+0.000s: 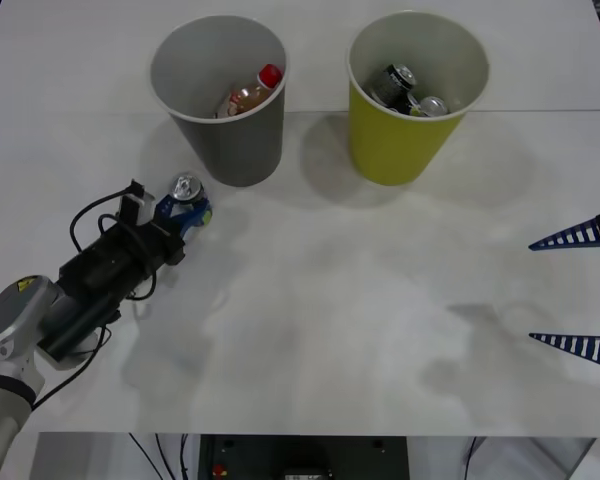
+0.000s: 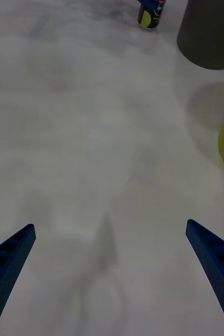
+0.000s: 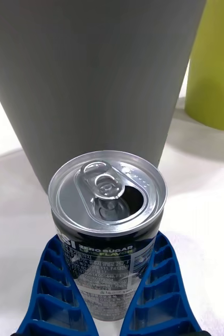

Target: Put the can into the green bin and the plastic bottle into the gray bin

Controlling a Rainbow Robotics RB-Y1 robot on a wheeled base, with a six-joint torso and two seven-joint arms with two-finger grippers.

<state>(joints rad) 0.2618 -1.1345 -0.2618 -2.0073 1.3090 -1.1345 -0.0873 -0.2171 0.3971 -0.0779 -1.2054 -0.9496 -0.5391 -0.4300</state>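
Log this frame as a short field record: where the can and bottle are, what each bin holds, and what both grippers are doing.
can: upright on table, beside gray bin, opened top
left gripper: jaws closed around can
right gripper: open, idle at table's right side
gray bin: holds plastic bottle
green bin: holds two other cans
task state: bottle placed; gripped can not yet binned

Left pincer [image 1: 187, 212] clamped shut — right pincer [image 1: 578, 292] spread wide.

Gray bin [image 1: 220, 95] right behind can [image 1: 187, 192], blocks fwd path; counter [image 1: 380, 300] center open btw arms.
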